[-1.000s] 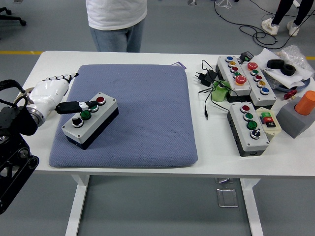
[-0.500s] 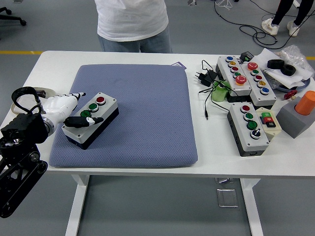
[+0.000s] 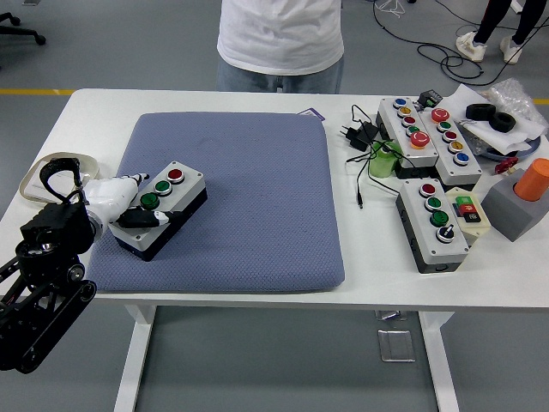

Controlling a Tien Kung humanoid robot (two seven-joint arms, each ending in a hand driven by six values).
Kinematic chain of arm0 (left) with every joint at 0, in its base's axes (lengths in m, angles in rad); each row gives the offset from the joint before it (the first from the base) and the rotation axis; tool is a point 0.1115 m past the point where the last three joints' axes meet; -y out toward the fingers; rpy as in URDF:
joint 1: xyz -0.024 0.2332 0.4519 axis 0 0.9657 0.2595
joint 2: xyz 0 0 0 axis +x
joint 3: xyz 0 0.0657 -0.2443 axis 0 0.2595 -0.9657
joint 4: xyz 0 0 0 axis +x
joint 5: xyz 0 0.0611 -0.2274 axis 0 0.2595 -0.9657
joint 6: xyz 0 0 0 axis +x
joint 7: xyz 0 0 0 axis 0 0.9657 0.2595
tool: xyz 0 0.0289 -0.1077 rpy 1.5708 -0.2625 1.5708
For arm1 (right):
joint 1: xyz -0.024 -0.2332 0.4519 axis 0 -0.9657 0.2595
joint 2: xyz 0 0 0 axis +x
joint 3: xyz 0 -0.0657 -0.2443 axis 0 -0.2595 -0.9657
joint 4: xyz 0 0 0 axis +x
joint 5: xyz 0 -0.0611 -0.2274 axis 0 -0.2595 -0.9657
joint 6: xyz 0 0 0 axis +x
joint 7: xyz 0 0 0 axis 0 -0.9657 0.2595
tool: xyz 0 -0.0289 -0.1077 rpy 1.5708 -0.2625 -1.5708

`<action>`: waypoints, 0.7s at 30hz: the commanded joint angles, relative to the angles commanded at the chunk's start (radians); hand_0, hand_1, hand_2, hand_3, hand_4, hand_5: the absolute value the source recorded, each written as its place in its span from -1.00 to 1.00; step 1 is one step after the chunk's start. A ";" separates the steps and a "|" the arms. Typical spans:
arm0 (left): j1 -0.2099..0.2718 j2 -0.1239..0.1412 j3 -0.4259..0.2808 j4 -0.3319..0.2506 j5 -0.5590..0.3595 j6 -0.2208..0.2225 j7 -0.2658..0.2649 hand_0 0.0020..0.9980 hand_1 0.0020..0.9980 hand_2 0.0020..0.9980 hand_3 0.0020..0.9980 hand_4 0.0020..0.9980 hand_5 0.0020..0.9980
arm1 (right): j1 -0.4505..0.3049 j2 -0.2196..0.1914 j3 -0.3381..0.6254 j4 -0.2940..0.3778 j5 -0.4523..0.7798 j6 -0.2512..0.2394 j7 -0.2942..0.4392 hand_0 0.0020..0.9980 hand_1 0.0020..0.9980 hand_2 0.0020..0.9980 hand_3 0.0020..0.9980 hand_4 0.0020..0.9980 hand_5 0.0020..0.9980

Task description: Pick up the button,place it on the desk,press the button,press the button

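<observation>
1. White plastic shells cover the left hand (image 3: 116, 202), which sits at the left end of the button box (image 3: 157, 209). One dark-tipped finger (image 3: 146, 218) lies flat over the box's near-left part, on or just above its face; the other fingers look loosely extended. Whether any of them grips the box's side you cannot tell, and nothing is lifted.

2. Grey lid over a black base: the button box is a rigid oblong lying flat on the blue mat (image 3: 257, 189), towards the mat's left edge and turned at a slant. The box appears yet to be picked up, so the step in hand is judged to be a grasp.

3. Glossy round caps stand along the lid: a red button (image 3: 175, 175) at the far end and a green button (image 3: 150, 201) nearer the hand. A third control near the hand is hidden under the finger. For the later presses, bring the fingertip squarely over one cap and push straight down; a slanted push may slide the box.

4. Woven and slightly padded, the mat should give a little under the box, so expect some sink before the button yields.

5. Right of the button box, well beyond the mat's right edge, similar hard control boxes (image 3: 433, 221) crowd the white table (image 3: 360, 275), with black cables (image 3: 364, 142) and an orange cylinder (image 3: 533, 178) on a grey block.

6. Behind the table, a person (image 3: 279, 39) in a white top stands, hands not seen. The right hand is out of view.
</observation>
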 joint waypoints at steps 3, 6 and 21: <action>-0.010 -0.007 0.012 0.019 0.007 -0.012 -0.015 0.10 0.38 0.53 0.95 1.00 0.53 | -0.001 0.000 -0.002 0.000 0.001 0.000 -0.001 0.42 0.33 0.40 0.21 -0.37 -0.80; -0.015 -0.009 0.019 0.032 0.007 -0.020 -0.027 0.10 0.38 0.53 0.95 1.00 0.53 | -0.001 0.000 -0.002 0.000 0.000 0.000 -0.001 0.42 0.33 0.40 0.21 -0.37 -0.80; -0.014 0.004 0.044 0.008 0.007 0.026 -0.070 -0.42 -0.20 -0.25 0.32 0.75 -0.31 | -0.013 0.001 -0.006 0.000 -0.009 0.000 -0.004 0.42 0.33 0.40 0.21 -0.37 -0.80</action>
